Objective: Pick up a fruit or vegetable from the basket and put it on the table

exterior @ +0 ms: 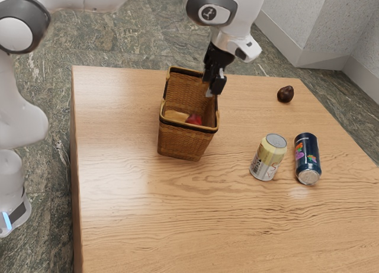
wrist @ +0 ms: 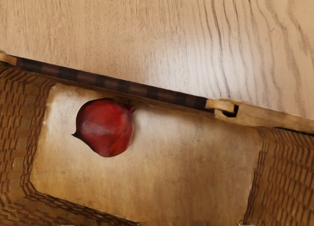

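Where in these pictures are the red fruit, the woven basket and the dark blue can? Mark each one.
Red fruit [wrist: 104,128]: wrist view, middle of its skin.
Woven basket [exterior: 182,143]: exterior view, outer side wall.
Dark blue can [exterior: 307,156]: exterior view, its printed side.

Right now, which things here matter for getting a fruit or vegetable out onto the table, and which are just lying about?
Part of the job:
Red fruit, inside the basket
Basket
My gripper, near the basket's rim
Table, where the fruit should go

Just lying about:
Yellow-topped can
Dark blue can
Small dark brown round thing
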